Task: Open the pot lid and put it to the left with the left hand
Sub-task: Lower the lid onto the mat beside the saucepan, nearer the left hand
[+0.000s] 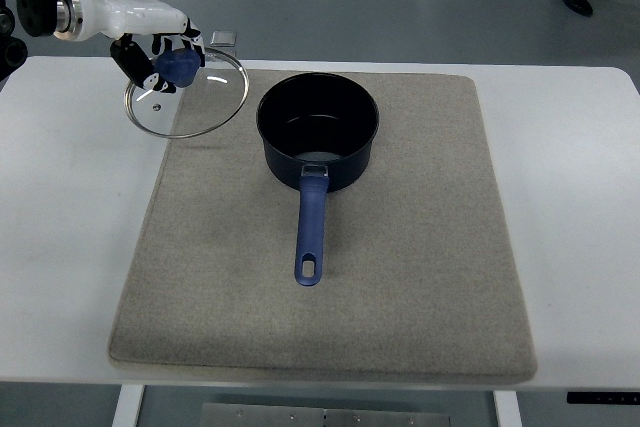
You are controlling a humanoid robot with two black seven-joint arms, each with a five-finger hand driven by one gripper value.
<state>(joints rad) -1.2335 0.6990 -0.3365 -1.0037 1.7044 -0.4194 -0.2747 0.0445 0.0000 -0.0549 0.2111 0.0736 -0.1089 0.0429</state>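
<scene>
Grasping the glass lid point(190, 97) by its blue knob, the left hand point(160, 52) holds it left of the pot point(318, 132) (uncovered) — over the mat's point(400, 277) corner.

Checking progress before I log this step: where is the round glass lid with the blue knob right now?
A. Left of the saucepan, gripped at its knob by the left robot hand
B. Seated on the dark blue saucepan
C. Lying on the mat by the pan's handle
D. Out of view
A: the round glass lid is left of the open dark blue saucepan, with the left robot hand gripping its blue knob.
</scene>
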